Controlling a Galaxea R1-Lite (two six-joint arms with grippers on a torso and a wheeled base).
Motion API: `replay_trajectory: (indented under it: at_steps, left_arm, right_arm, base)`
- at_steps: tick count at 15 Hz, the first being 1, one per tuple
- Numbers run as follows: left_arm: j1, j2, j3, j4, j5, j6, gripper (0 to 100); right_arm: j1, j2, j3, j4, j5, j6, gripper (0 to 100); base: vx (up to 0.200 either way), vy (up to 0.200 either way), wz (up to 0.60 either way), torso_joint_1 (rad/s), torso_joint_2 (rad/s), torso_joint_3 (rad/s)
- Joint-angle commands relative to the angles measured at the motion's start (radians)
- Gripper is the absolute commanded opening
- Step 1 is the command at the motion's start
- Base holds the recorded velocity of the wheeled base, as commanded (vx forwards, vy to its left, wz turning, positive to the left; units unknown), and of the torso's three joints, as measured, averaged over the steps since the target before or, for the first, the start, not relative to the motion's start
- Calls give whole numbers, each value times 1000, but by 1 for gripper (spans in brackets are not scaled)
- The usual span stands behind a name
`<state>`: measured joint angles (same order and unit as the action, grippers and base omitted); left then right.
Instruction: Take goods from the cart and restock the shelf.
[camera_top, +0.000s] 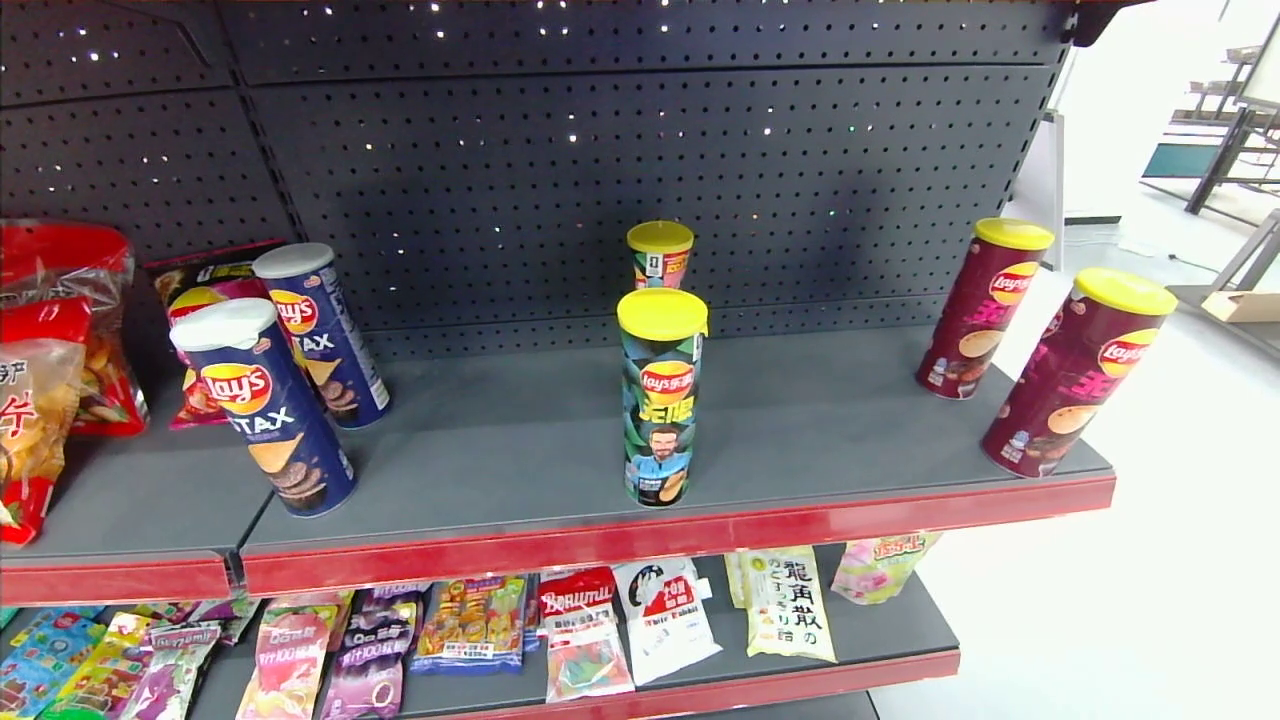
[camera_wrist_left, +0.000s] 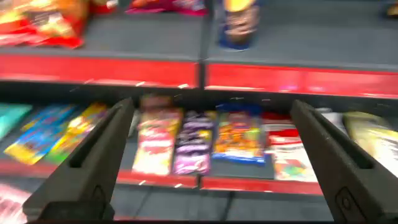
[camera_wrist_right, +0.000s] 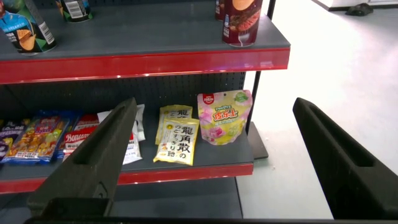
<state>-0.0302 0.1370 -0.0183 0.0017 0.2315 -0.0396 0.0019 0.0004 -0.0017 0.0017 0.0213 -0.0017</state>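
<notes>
The grey shelf board (camera_top: 500, 450) with a red front lip carries chip cans standing upright: two blue ones (camera_top: 265, 405) at left, two teal ones with yellow lids (camera_top: 660, 400) in the middle, two maroon ones (camera_top: 1080, 375) at the right end. My left gripper (camera_wrist_left: 211, 168) is open and holds nothing; it faces the lower shelf's candy bags (camera_wrist_left: 186, 140), below the blue can (camera_wrist_left: 236, 25). My right gripper (camera_wrist_right: 217, 162) is also open and holds nothing; it faces the lower shelf's right end, where a yellow packet (camera_wrist_right: 177, 134) and a pink-green pouch (camera_wrist_right: 224, 115) lie.
Red snack bags (camera_top: 50, 340) crowd the upper shelf's far left. The lower shelf (camera_top: 880, 620) holds a row of flat candy and snack packets. Wide bare stretches lie between the can groups. Past the shelf's right end is bare white floor (camera_top: 1180, 560).
</notes>
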Motion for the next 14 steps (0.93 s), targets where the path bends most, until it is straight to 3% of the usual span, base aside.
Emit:
replay_trajectory:
  at_steps: [1,4,5,6,8,9,10,11,12,13,14]
  left_arm:
    - [78,46,1,0,3,1,100]
    - [61,-91,3,-3,-3,1,100]
    - [32,-134,4,-9,-40,17,100]
    - [33,-137,14,-40,-101,58,100]
    - [33,-137,15,-62,-251,221,100]
    - [33,-135,15,-60,-250,218,100]
    - [33,-135,15,-55,-235,139,100]
    - [33,-135,15,-35,-152,-11,100]
    - [33,-135,9,-23,-38,-98,100]
    - [33,-135,12,-26,-3,-115,100]
    - [33,-135,12,-29,-9,-95,100]
  right_arm:
    - [0,0,0,0,0,-1,100]
    - [1,0,0,0,0,0,100]
    - [0,0,0,0,0,2,100]
    - [1,0,0,0,0,2,100]
    - [1,0,0,0,0,2,100]
    - [0,0,0,0,0,-1,100]
    - [1,0,0,0,0,-3,100]
    - [1,0,0,0,0,-3,100]
    - [1,0,0,0,0,-3,100]
    - [0,0,0,0,-1,0,100]
    - [1,0,0,0,-1,0,100]
  base:
    - [0,0,0,0,0,0]
    - [0,0,0,0,0,0]
    - [0,0,0,0,0,0]
    - [0,0,0,0,0,0]
    - [0,0,0,0,0,0]
    - [0,0,0,0,0,0]
    - [0,0,0,0,0,0]
    - [0,0,0,0,0,0]
    - [0,0,0,0,0,0]
    - [0,0,0,0,0,0]
    - [0,0,0,0,0,0]
